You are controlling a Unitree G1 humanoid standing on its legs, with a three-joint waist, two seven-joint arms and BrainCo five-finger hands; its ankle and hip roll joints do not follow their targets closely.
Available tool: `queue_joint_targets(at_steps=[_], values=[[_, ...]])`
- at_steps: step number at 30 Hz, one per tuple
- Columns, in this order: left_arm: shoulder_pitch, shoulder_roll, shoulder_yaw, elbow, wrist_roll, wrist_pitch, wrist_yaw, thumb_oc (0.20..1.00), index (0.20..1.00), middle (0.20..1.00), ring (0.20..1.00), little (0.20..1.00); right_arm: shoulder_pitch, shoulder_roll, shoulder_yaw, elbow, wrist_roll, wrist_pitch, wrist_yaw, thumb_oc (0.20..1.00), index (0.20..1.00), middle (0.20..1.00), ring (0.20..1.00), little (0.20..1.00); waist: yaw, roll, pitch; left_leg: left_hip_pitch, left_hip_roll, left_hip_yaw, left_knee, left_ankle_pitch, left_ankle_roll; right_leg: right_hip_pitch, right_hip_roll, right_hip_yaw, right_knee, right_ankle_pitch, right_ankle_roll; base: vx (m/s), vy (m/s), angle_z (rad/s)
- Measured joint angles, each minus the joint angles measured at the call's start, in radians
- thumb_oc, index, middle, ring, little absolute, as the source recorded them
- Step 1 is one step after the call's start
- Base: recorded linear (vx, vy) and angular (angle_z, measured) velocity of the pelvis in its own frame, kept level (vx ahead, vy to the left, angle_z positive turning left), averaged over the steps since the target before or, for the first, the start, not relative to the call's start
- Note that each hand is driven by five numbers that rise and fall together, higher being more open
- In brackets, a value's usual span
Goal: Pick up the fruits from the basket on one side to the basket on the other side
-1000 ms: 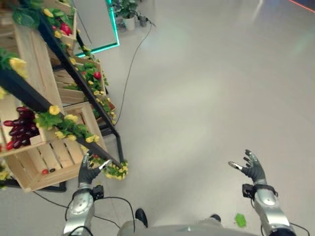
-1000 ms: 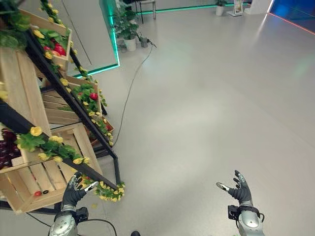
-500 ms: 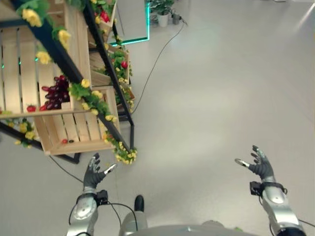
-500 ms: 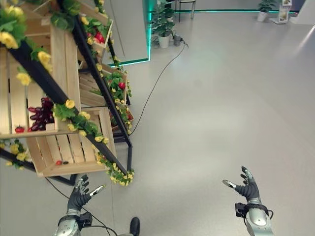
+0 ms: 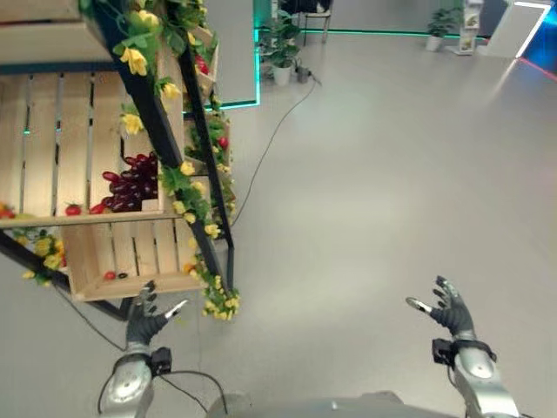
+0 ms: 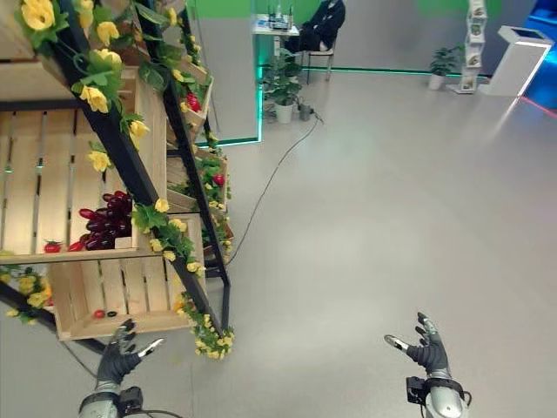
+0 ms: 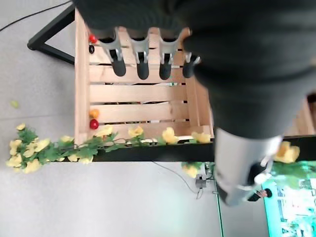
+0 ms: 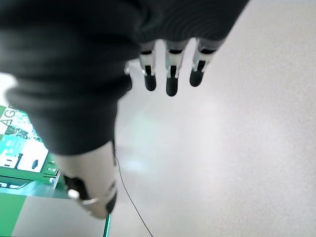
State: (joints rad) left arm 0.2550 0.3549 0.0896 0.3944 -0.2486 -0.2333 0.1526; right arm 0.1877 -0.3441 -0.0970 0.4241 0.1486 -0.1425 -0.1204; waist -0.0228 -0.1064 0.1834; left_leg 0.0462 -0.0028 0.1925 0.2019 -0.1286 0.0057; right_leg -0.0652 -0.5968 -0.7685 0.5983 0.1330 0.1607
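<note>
Left hand (image 5: 144, 320) empty, fingers spread, just below low pale slatted wooden crate (image 5: 130, 257); small red fruit (image 5: 109, 275) inside near front lip. Right hand (image 5: 446, 309) open too, idle over grey floor (image 5: 374, 192). Best approach — reach over lip, clear yellow-flower garland (image 5: 218, 300), pinch fruit gently.

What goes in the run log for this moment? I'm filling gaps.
left hand: open, empty, before lowest crate | right hand: open, empty, over floor | grapes: on shelf, untouched

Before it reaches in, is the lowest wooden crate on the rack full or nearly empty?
Nearly empty: the lowest wooden slatted crate shows bare slats with a few small fruits in it.
</note>
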Motion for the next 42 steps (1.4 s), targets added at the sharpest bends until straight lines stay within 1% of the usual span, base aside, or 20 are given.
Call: queue_joint_targets(at_steps=[1,2,3,5,6,8,10,11,12,13,14,15,17,20,24,25,27,30,36,42], values=[[-0.002,0.001,-0.008,-0.005,0.001,0.001,-0.005,1.0,1.0,1.0,1.0,1.0,0.003,0.001,-0.012,0.009,0.0,0.0,0.001,1.0,1.0,1.0,1.0,1.0,-0.01,-0.003,0.006,-0.003,0.0,0.033,0.033,-0.006,0.017,0.0,-0.003,0.022,0.002,0.021,-0.009,-0.17,0.131,0.27],[0.006,0.002,-0.025,-0.015,0.02,0.002,-0.014,1.0,1.0,1.0,1.0,1.0,0.003,-0.012,-0.023,0.022,0.0,0.002,0.002,1.0,1.0,1.0,1.0,1.0,-0.014,0.021,0.018,0.041,-0.004,0.065,-0.024,-0.017,0.048,-0.034,-0.041,0.042,0.064,0.073,0.058,-0.19,0.107,-0.25],[0.015,0.002,-0.024,-0.016,0.023,0.002,-0.014,1.0,1.0,1.0,1.0,1.0,0.008,-0.014,-0.015,0.03,0.0,0.006,0.005,1.0,1.0,1.0,1.0,1.0,0.0,0.019,0.017,0.06,-0.011,0.08,-0.029,-0.008,0.051,-0.063,-0.035,0.044,0.079,0.067,0.107,-0.23,0.133,-0.83],[0.014,0.007,0.021,-0.006,0.032,0.008,-0.009,1.0,1.0,1.0,1.0,1.0,-0.015,-0.003,0.0,0.019,0.0,0.007,0.01,1.0,1.0,1.0,1.0,1.0,0.012,0.009,0.033,0.066,-0.025,0.047,-0.038,-0.013,0.068,-0.16,0.075,0.086,0.076,0.006,0.1,-0.15,0.146,-0.58],[-0.005,0.017,0.015,-0.003,0.04,0.009,-0.012,1.0,1.0,1.0,1.0,1.0,0.006,0.0,-0.001,0.011,0.001,0.007,0.011,1.0,1.0,1.0,1.0,1.0,-0.021,-0.011,0.039,0.064,-0.047,0.02,-0.046,-0.002,0.082,-0.192,0.177,0.179,0.014,-0.027,0.089,-0.06,0.154,0.29],[-0.017,0.017,0.001,0.011,0.042,0.006,-0.02,1.0,1.0,1.0,1.0,1.0,0.036,-0.002,-0.008,0.019,0.001,0.001,0.018,1.0,1.0,1.0,1.0,1.0,-0.041,-0.035,0.035,0.076,-0.085,-0.004,-0.074,0.019,0.093,-0.189,0.242,0.284,-0.123,-0.024,0.092,-0.05,0.014,0.6],[-0.017,0.0,-0.001,0.027,0.051,0.003,-0.027,1.0,1.0,1.0,1.0,1.0,0.041,-0.012,-0.011,0.056,0.001,0.009,0.021,1.0,1.0,1.0,1.0,1.0,-0.053,-0.025,0.037,0.082,-0.077,0.128,-0.09,0.036,0.085,-0.196,0.195,0.26,-0.149,-0.003,0.047,-0.17,-0.191,0.71],[-0.022,-0.026,0.01,0.033,0.06,0.002,-0.027,1.0,1.0,1.0,1.0,1.0,0.046,-0.015,-0.008,0.06,0.0,0.019,0.024,1.0,1.0,1.0,1.0,1.0,-0.066,0.0,0.036,0.068,-0.062,0.163,-0.1,0.046,0.088,-0.18,0.123,0.246,-0.137,0.004,0.029,-0.12,-0.06,0.93],[-0.017,-0.034,0.008,0.034,0.061,0.005,-0.028,1.0,1.0,1.0,1.0,1.0,0.047,-0.016,-0.002,0.059,0.0,0.023,0.023,1.0,1.0,1.0,1.0,1.0,-0.066,0.017,0.032,0.066,-0.051,0.159,-0.109,0.054,0.085,-0.159,0.105,0.25,-0.149,0.007,0.025,0.0,0.046,0.74],[0.013,-0.035,-0.005,0.021,0.061,0.003,-0.026,1.0,1.0,1.0,1.0,1.0,0.053,-0.009,0.009,0.04,-0.001,0.023,0.033,1.0,1.0,1.0,1.0,1.0,-0.035,0.044,0.026,0.085,-0.047,0.149,-0.115,0.056,0.068,-0.096,0.105,0.213,-0.201,0.062,0.021,0.0,0.047,-0.37],[0.068,-0.004,-0.005,0.02,0.061,0.005,-0.025,1.0,1.0,1.0,1.0,1.0,0.026,0.003,0.025,0.021,-0.001,0.02,0.044,1.0,1.0,1.0,1.0,1.0,0.027,0.028,0.017,0.107,-0.063,0.133,-0.127,0.048,0.064,-0.056,0.12,0.2,-0.24,0.12,0.025,0.02,-0.04,-0.91],[0.082,-0.003,-0.005,0.028,0.061,0.01,-0.025,1.0,1.0,1.0,1.0,1.0,-0.002,-0.001,0.026,0.017,-0.001,0.017,0.046,1.0,1.0,1.0,1.0,1.0,0.047,0.026,0.021,0.104,-0.089,0.092,-0.12,0.036,0.066,-0.056,0.128,0.186,-0.269,0.108,0.013,-0.03,-0.102,-1.31],[0.084,-0.029,0.002,0.024,0.061,0.012,-0.025,1.0,1.0,1.0,1.0,1.0,-0.057,-0.019,0.023,0.012,-0.001,0.015,0.048,1.0,1.0,1.0,1.0,1.0,0.059,0.054,0.022,0.107,-0.078,0.082,-0.12,0.035,0.081,-0.08,0.119,0.174,-0.269,0.107,0.041,-0.04,-0.146,-0.66],[0.063,-0.025,0.006,0.023,0.062,0.009,-0.025,1.0,1.0,1.0,1.0,1.0,-0.021,-0.015,0.023,0.015,-0.001,0.019,0.049,1.0,1.0,1.0,1.0,1.0,0.059,0.017,0.005,0.11,-0.08,0.092,-0.127,0.035,0.076,-0.075,0.103,0.17,-0.267,0.052,0.077,0.01,-0.065,-0.07],[0.069,-0.026,-0.012,0.023,0.062,0.011,-0.029,1.0,1.0,1.0,1.0,1.0,0.008,-0.015,-0.001,0.016,-0.001,0.02,0.047,1.0,1.0,1.0,1.0,1.0,0.014,-0.019,-0.019,0.121,-0.066,0.081,-0.148,0.04,0.054,-0.055,0.114,0.152,-0.295,-0.043,0.075,0.02,-0.082,-0.03],[0.067,-0.028,-0.028,0.025,0.062,0.012,-0.03,1.0,1.0,1.0,1.0,1.0,0.01,-0.018,-0.012,0.017,-0.001,0.02,0.045,1.0,1.0,1.0,1.0,1.0,0.008,-0.013,-0.02,0.123,-0.06,0.054,-0.151,0.037,0.041,-0.051,0.14,0.147,-0.307,-0.065,0.038,0.02,-0.074,-0.16],[0.06,-0.031,-0.047,0.024,0.062,0.012,-0.036,1.0,1.0,1.0,1.0,1.0,0.016,-0.024,-0.013,0.018,-0.001,0.02,0.042,1.0,1.0,1.0,1.0,1.0,0.001,0.01,-0.02,0.121,-0.055,0.003,-0.15,0.039,0.037,-0.05,0.173,0.146,-0.316,-0.075,0.025,0.02,-0.05,-0.33],[0.044,-0.035,-0.05,0.024,0.063,0.011,-0.037,1.0,1.0,1.0,1.0,1.0,0.02,-0.028,-0.02,0.017,-0.001,0.021,0.039,1.0,1.0,1.0,1.0,1.0,-0.041,0.029,-0.03,0.126,-0.051,-0.025,-0.151,0.032,0.026,-0.043,0.173,0.137,-0.299,-0.09,-0.001,0.01,-0.03,0.0],[0.029,-0.033,-0.054,0.02,0.07,0.011,-0.037,1.0,1.0,1.0,1.0,1.0,0.054,-0.029,-0.049,0.017,-0.002,0.021,0.034,1.0,1.0,1.0,1.0,1.0,-0.07,0.038,-0.035,0.154,-0.06,-0.01,-0.16,0.025,0.016,-0.045,0.16,0.148,-0.292,-0.091,-0.004,0.0,-0.006,-0.05],[0.023,-0.023,-0.071,0.011,0.087,0.011,-0.036,1.0,1.0,1.0,1.0,1.0,0.054,-0.033,-0.093,0.011,-0.002,0.017,0.022,1.0,1.0,1.0,1.0,1.0,-0.104,0.048,-0.021,0.187,-0.064,0.089,-0.191,0.028,0.008,-0.108,0.157,0.155,-0.267,-0.049,-0.019,-0.03,-0.03,-0.47]])
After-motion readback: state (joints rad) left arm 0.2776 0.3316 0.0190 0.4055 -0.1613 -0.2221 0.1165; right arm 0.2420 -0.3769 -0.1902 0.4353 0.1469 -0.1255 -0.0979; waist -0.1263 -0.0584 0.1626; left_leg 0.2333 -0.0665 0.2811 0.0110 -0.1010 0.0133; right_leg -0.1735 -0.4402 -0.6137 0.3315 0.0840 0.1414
